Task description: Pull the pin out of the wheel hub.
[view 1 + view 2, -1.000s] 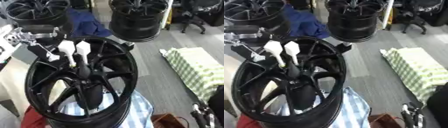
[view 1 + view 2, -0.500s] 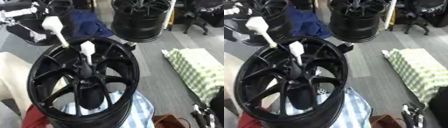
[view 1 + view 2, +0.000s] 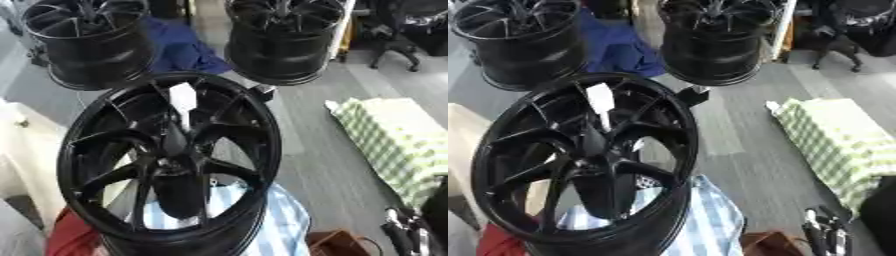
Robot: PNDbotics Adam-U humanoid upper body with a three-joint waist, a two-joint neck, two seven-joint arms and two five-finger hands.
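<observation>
One white pin stood in the black wheel hub.
The pin (image 3: pixel 183 98) rose above the centre of the wheel hub (image 3: pixel 171 157). The right hand (image 3: pixel 411 235) showed dark at the lower right, well apart from the hub; I could not tell its fingers' state.

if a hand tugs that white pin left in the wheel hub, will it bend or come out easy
The white pin looks stiff, a straight peg with a blocky head, so probably no bending. It stands upright in the wheel hub, so a straight lift likely frees it; small, probably light.
</observation>
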